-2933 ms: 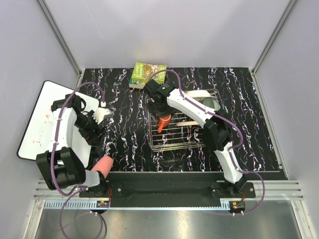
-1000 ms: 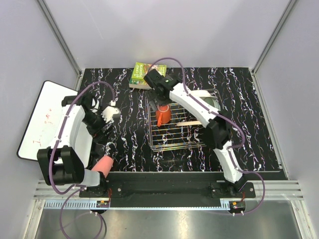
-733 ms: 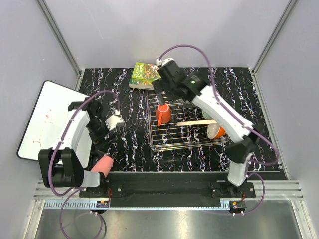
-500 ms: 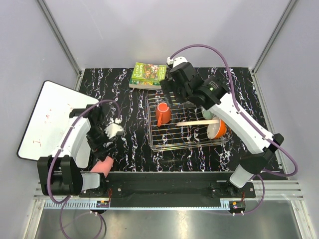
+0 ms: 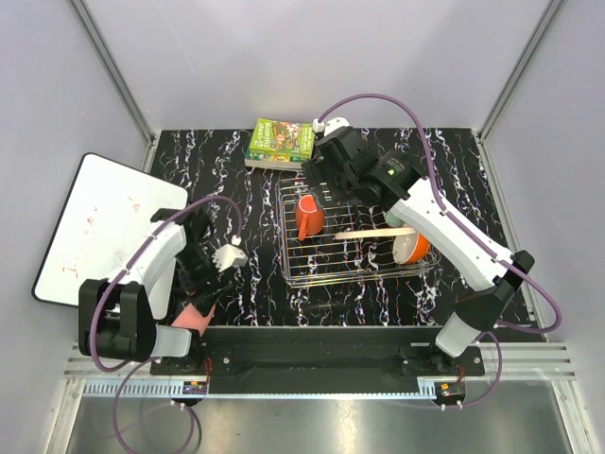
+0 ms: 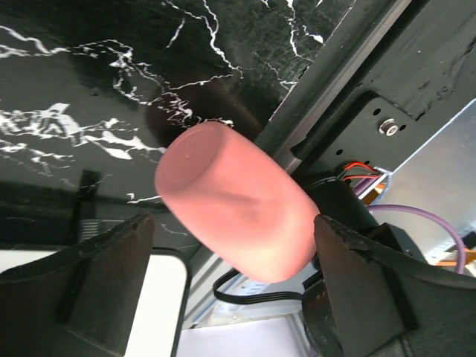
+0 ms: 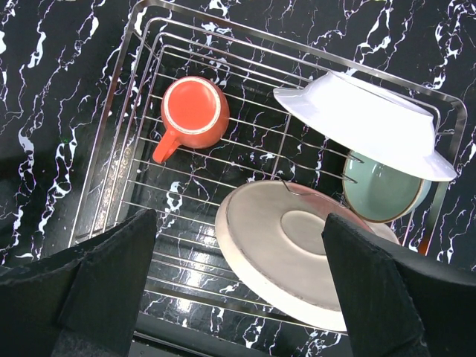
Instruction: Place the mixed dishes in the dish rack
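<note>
The dish rack [image 5: 312,270] stands mid-table and also shows in the right wrist view [image 7: 111,163]. It holds an orange-red cup [image 5: 308,218] [image 7: 195,108], a large white plate [image 7: 364,123], a pale green bowl [image 7: 383,193], a pink-and-cream plate [image 7: 297,249] and the orange-sided bowl [image 5: 413,248]. My right gripper [image 5: 326,184] [image 7: 238,297] hovers open and empty above the rack. A pink cup [image 5: 196,317] [image 6: 234,210] lies on its side at the table's near edge. My left gripper [image 5: 200,288] [image 6: 234,297] is open, its fingers [image 6: 97,290] on either side of this cup, not touching it.
A green book [image 5: 280,140] lies behind the rack. A white board with red scribbles [image 5: 95,222] leans off the table's left edge. The black base rail [image 6: 372,89] and cables run just beyond the lying cup.
My right gripper let go of the cup in the rack and rose back above it. My left arm swung toward the near edge and came down over the lying pink cup.
</note>
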You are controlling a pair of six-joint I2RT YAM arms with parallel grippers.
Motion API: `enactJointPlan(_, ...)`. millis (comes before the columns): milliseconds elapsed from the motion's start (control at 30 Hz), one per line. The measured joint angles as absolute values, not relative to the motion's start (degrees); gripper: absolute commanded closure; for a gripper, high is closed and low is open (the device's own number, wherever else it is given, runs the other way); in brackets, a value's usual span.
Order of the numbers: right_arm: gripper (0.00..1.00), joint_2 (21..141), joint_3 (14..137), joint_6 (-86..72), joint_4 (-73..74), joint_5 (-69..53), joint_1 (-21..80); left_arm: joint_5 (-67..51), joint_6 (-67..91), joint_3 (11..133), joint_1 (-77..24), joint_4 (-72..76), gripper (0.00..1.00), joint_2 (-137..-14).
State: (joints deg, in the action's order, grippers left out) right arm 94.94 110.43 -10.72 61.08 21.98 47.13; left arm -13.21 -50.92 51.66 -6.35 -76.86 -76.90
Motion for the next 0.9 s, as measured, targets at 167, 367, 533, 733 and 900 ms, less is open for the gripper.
enactJointPlan(167,0.0,94.94,110.43,-10.68,61.08,22.09,47.13,-13.76,-49.58,51.33,-6.44,-76.86,0.01,-78.22)
enactJointPlan(367,0.0,94.94,110.43,-10.66,61.1,23.0,47.13,-13.67,-45.43,50.19,-7.11,-76.66,0.01,-81.89)
enactJointPlan(533,0.0,94.94,110.43,-10.5,61.1,23.09,47.13,-12.95,-42.33,48.36,-7.14,-76.2,0.01,-83.0)
enactJointPlan(733,0.0,94.89,110.17,-10.5,61.12,23.09,47.16,-12.56,-39.35,48.12,-7.14,-75.07,0.03,-83.79)
enactJointPlan(900,0.0,94.89,110.15,-10.5,61.12,23.2,47.13,-11.88,-36.32,48.12,-7.79,-73.17,0.16,-85.67)
